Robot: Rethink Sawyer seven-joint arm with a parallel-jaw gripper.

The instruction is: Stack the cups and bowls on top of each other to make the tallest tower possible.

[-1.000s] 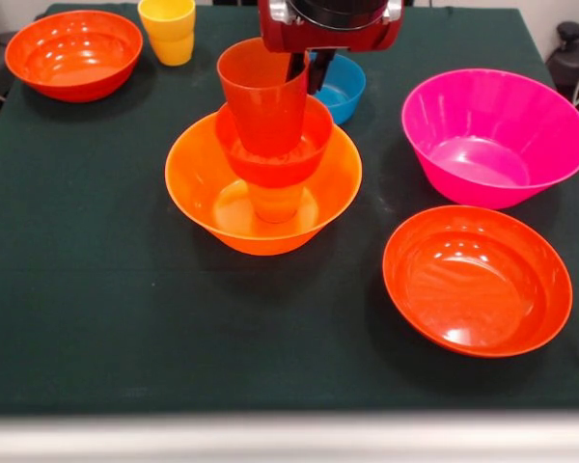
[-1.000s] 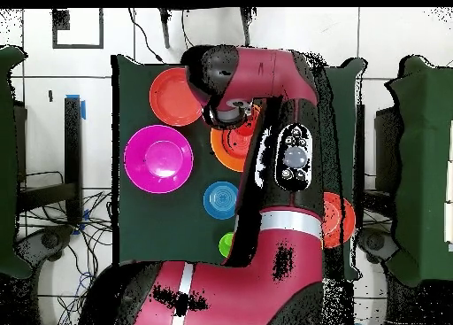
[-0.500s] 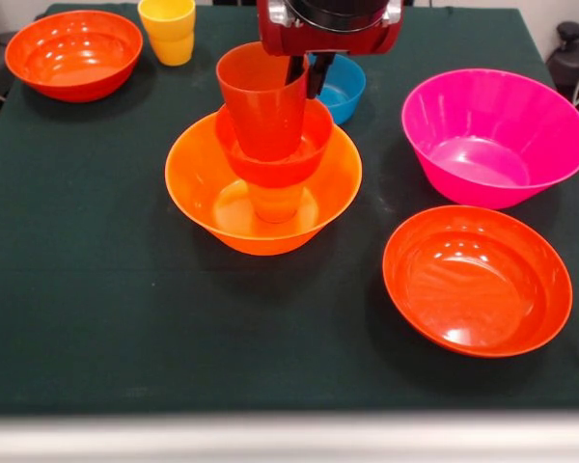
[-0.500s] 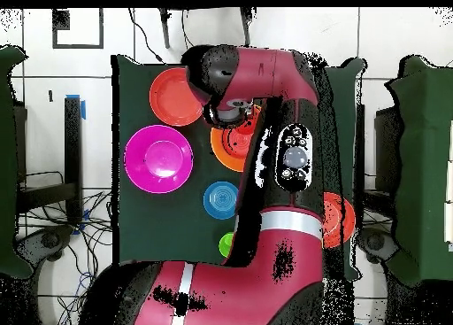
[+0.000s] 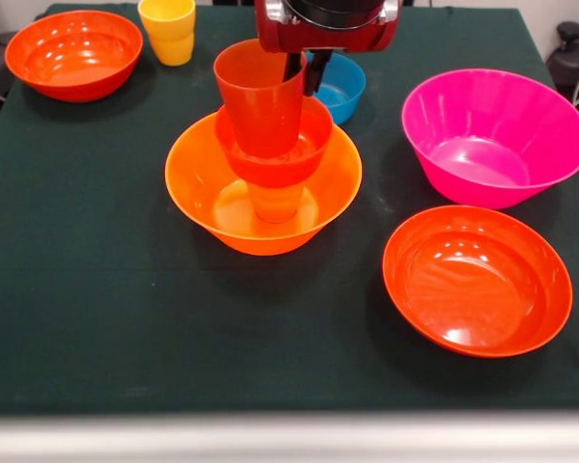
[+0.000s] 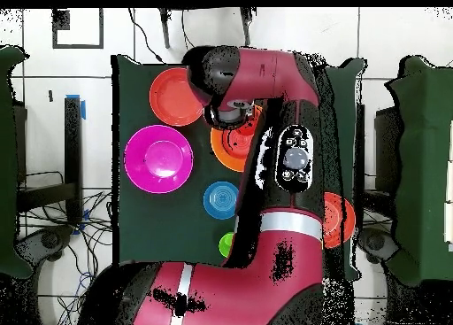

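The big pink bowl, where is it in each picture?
Front view: the big pink bowl sits at the right side, behind the wide red-orange bowl.
Overhead view: the pink bowl is at the left, below that red-orange bowl.
Shared landmark: the small blue bowl, which sits next to the pink one in both pictures.

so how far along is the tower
Partly built: a small red-orange bowl sits on a cup inside the big orange bowl. In hand: the gripper holds a red-orange cup by its rim, low in that small bowl. Left: the pink bowl, two wide red-orange bowls, the blue bowl and the yellow cups.
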